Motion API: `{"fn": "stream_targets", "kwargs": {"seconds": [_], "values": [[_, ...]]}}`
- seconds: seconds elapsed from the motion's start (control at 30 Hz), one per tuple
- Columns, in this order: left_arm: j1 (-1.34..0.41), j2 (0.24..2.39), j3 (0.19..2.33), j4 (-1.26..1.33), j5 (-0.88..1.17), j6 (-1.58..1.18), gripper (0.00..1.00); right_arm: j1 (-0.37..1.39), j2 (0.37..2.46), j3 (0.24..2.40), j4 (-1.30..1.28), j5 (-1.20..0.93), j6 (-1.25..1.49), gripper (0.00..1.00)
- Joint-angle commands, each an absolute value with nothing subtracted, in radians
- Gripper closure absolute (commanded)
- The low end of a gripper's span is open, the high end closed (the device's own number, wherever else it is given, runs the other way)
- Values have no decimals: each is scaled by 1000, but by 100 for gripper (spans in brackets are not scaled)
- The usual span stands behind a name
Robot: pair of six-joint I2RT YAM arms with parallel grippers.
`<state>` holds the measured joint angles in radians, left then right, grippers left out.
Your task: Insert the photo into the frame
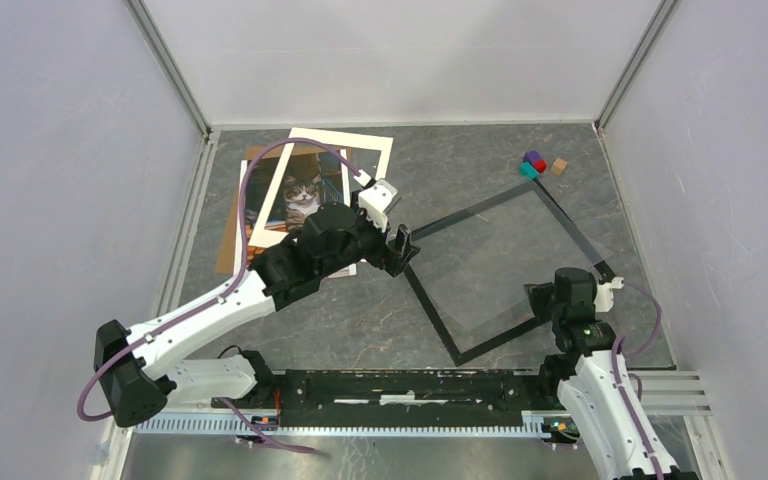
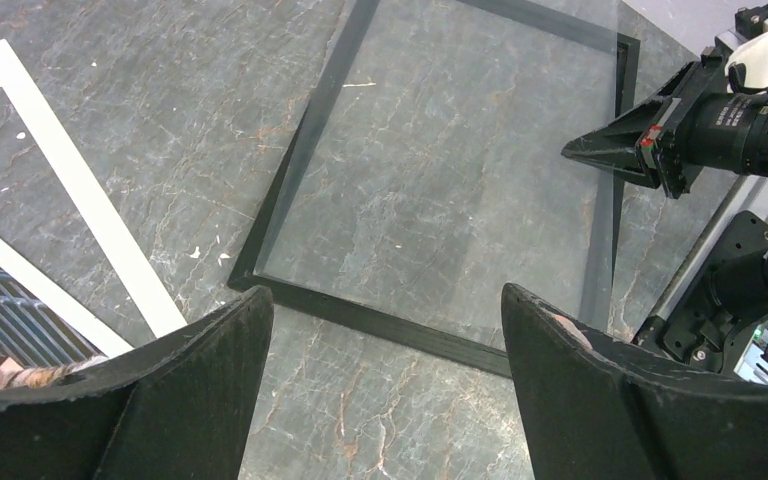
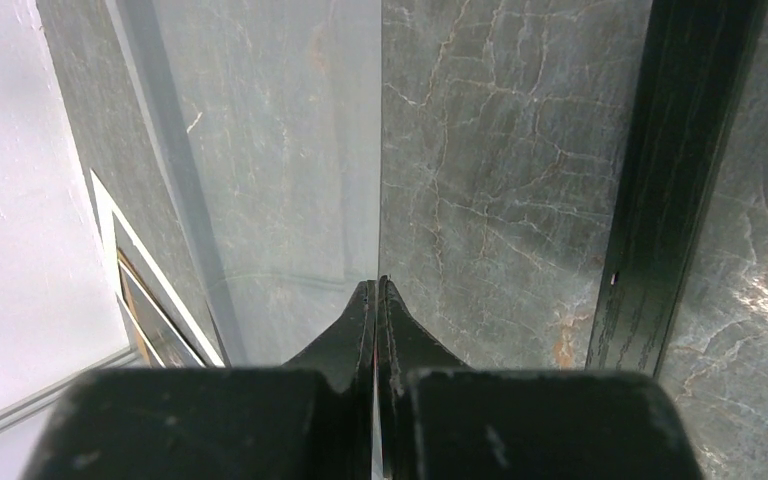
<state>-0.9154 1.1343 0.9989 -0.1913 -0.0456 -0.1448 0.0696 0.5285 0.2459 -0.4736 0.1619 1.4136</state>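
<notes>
Two claws, left claw (image 2: pixel 385 295) gaping empty near frame (image 2: pixel 360 319) corner, right claw (image 3: pixel 377 285) closed just inside frame edge

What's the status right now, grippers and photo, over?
Left gripper open, empty, by frame corner. Right gripper shut, tips at clear sheet edge. Photo outside frame, under white mat. In the way: clear sheet across frame opening.

Grey veined worktop (image 1: pixel 360 320): a white mat (image 1: pixel 345 138) lies tilted over a brown backing board (image 1: pixel 228 245) at the far left corner. A clear sheet (image 1: pixel 490 250) lies right of centre, with coloured blocks (image 1: pixel 533 163) and a tan square (image 1: pixel 558 166) near the far right corner.
</notes>
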Motion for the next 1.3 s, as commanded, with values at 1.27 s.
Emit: {"fn": "stream_targets", "kwargs": {"seconds": [1.27], "values": [[-906, 1069, 965, -132, 56, -250, 10, 189, 558, 292, -614, 258, 1613, 100]]}}
